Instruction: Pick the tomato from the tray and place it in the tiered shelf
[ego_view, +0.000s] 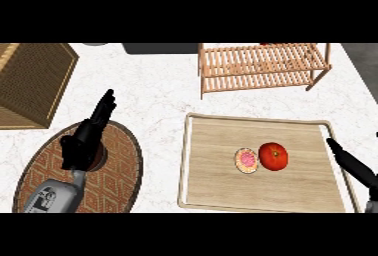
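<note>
The tomato (274, 156) sits mid-tray (221, 195) beside a pink-frosted doughnut (246, 160) as the right hand (350, 163), fingers straight and holding nothing, nears from the right edge; it should close from the tomato's right, clear of the doughnut, before carrying it to the tiered shelf (260, 67) beyond.

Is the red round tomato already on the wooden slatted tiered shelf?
No, the red round tomato lies on the flat wooden tray, beside a small pink-topped round item, apart from the wooden slatted tiered shelf.
</note>
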